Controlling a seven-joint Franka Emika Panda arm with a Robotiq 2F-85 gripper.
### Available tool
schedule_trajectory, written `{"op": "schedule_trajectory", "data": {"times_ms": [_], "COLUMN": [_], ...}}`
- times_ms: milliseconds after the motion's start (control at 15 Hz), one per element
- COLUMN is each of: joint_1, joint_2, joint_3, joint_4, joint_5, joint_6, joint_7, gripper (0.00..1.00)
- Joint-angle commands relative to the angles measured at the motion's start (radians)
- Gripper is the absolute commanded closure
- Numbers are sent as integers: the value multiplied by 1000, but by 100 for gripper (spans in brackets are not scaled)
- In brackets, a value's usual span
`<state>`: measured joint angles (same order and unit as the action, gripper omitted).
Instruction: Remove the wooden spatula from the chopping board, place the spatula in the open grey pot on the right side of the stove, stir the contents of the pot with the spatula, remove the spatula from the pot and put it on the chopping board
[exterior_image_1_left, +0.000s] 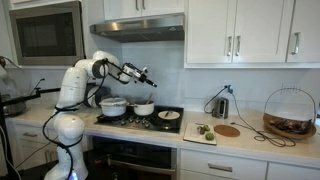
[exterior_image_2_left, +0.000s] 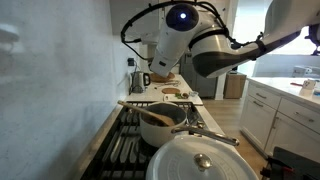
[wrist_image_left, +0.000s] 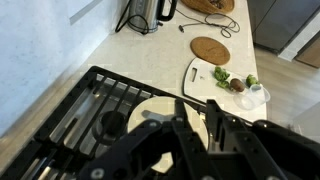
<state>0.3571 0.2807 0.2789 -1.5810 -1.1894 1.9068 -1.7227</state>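
Observation:
My gripper hangs above the stove, between the small grey pot and the flat plate. In the wrist view the gripper looks down on the plate's pale disc. Its jaws stand close together; the wooden spatula rests in the grey pot. The grey pot stands open, its handle pointing away. The white chopping board on the counter holds vegetables and a clear cup, with no spatula on it.
A large lidded pot stands beside the grey pot. On the counter past the board are a round wooden trivet, a kettle with its cable, and a wire basket. A range hood hangs above the stove.

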Motion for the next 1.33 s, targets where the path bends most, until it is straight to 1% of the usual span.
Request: {"op": "schedule_trajectory", "data": {"times_ms": [0, 200, 333, 467, 533, 600, 667, 733, 800, 867, 1133, 1200, 1267], "joint_1": [6, 2, -14, -34, -43, -50, -58, -65, -74, -82, -121, -134, -147], "joint_2": [14, 20, 23, 30, 36, 44, 55, 65, 76, 88, 149, 163, 174], "joint_3": [12, 17, 24, 24, 19, 13, 7, -1, -10, -20, -52, -57, -59], "joint_4": [32, 47, 68, 107, 138, 171, 209, 247, 286, 325, 482, 514, 536], "joint_5": [39, 103, 215, 365, 436, 504, 568, 625, 683, 736, 928, 975, 1023], "joint_6": [-21, -21, -16, -19, -34, -58, -90, -122, -163, -203, -362, -385, -397], "joint_7": [-30, -44, -77, -139, -169, -198, -222, -231, -247, -255, -238, -221, -205], "gripper": [93, 93, 93, 93, 87, 48, 58, 50, 45, 37, 8, 2, 0]}}
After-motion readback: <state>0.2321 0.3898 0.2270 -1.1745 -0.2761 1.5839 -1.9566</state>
